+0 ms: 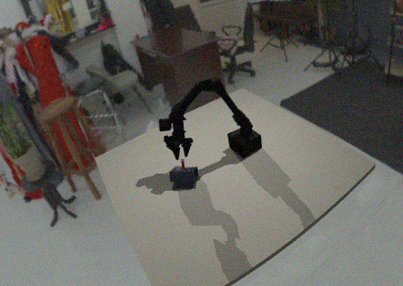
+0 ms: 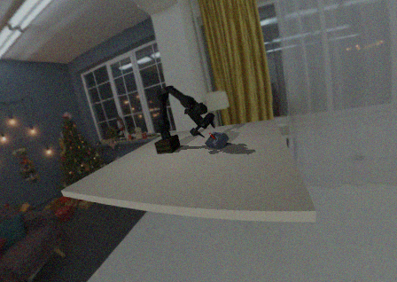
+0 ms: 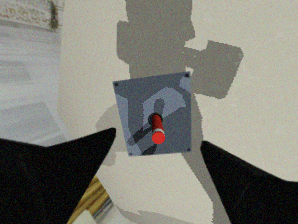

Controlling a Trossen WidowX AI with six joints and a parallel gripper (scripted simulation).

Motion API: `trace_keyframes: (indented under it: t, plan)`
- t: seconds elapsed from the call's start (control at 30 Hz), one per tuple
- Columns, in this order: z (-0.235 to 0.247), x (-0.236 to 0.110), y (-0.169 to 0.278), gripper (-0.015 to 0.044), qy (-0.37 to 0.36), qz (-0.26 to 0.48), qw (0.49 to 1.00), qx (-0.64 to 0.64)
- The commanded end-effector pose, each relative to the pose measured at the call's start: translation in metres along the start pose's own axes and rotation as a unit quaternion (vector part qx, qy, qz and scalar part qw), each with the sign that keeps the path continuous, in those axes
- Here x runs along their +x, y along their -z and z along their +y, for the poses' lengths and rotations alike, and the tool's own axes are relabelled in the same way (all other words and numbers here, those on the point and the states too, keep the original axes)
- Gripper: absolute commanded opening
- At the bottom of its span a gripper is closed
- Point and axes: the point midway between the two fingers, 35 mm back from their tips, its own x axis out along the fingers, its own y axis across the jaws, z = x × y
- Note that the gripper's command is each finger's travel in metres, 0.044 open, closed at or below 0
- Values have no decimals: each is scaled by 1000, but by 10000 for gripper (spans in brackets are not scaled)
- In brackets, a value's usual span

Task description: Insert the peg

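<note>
The red round peg stands in the hole of the blue-grey sloped panel. Its upper part sticks out of the face, with a pale band near its top end. How deep its bottom end sits is hidden inside the panel. My gripper is wide open and empty. Its fingertips are apart on either side of the peg's line, a little back from its top, and touch neither peg nor panel.
The pale table carries the panel and the arm's dark base. Shadows of the arm fall across the table and the panel's face. The panel has small dark dots at its corners.
</note>
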Motion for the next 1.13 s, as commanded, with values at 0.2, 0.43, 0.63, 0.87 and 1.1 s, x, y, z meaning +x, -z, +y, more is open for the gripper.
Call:
trace_keyframes:
  t: [0.2,0.43,0.63,0.87,1.1]
  plan:
    - [1,-29,-1,440,-3,-1,1000,-2]
    - [-1,-47,-1,440,-2,-1,1000,-1]
    - [-3,-55,-1,440,-2,-1,1000,-1]
    - [-3,-61,-1,440,-2,-1,1000,-1]
    - [-3,-61,-1,440,-2,-1,1000,-1]
